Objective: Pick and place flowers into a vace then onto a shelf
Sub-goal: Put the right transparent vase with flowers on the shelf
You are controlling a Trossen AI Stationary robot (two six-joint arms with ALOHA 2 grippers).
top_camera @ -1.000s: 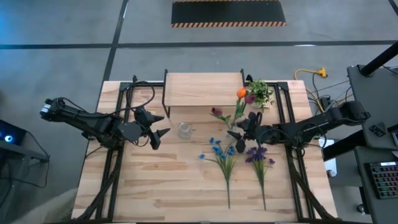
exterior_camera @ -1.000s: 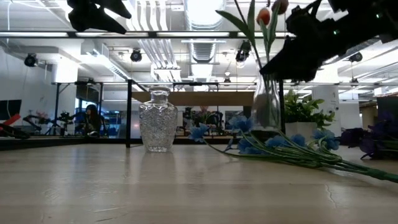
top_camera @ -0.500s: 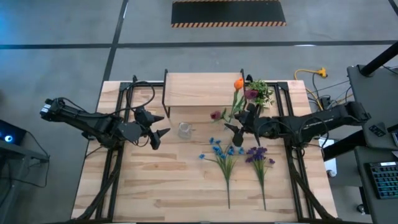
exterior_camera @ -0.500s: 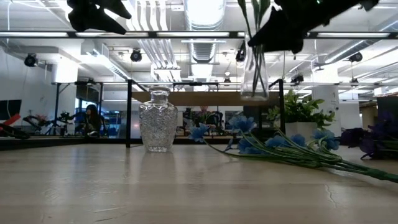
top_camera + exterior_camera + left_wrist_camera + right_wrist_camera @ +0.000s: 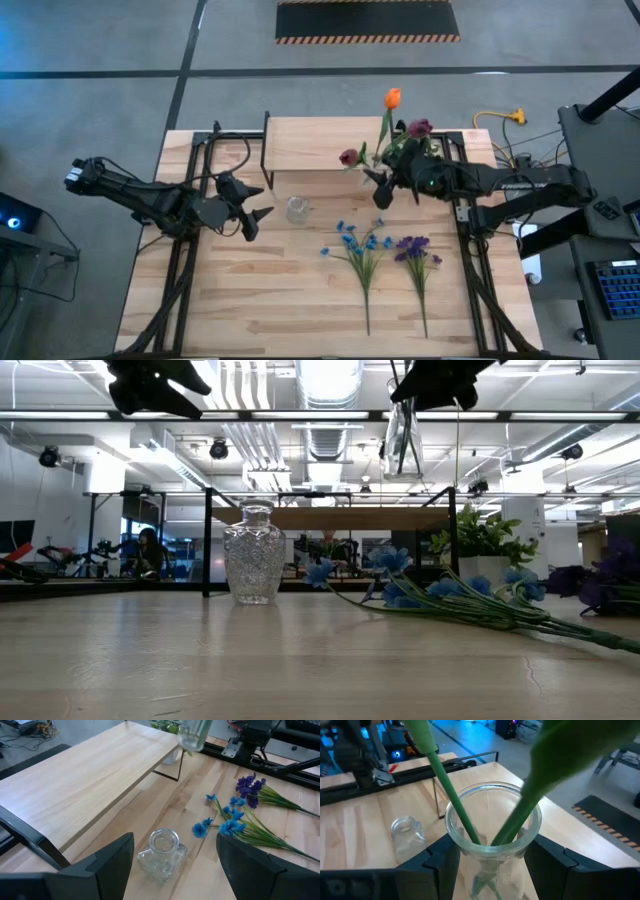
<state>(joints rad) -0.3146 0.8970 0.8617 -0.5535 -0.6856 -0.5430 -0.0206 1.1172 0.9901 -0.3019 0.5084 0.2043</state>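
Observation:
My right gripper is shut on a tall clear glass vase holding three tulips: orange, maroon and dark red. It hangs high over the table by the right end of the shelf, a light wood board on thin black legs. My left gripper is open, in the air just left of a small cut-glass vase that stands on the table. The blue bunch and the purple bunch lie flat on the table. My right gripper pinches the tall vase between its two fingers, one on each side of the glass wall just below the rim. The fingers come level from the table's right side. The vase is upright and lifted clear, the tulip stems rising out of its mouth.
A small leafy potted plant stands at the far right, beside the shelf's right end. Black rails run along both sides of the table. Bare planks lie toward the near edge. The room behind holds desks, and a person far off.
My right gripper has carried the tall vase with the tulips up off the table and toward the far edge, up beside the shelf's right end. The vase has stayed upright and now hangs well above the shelf board's height.

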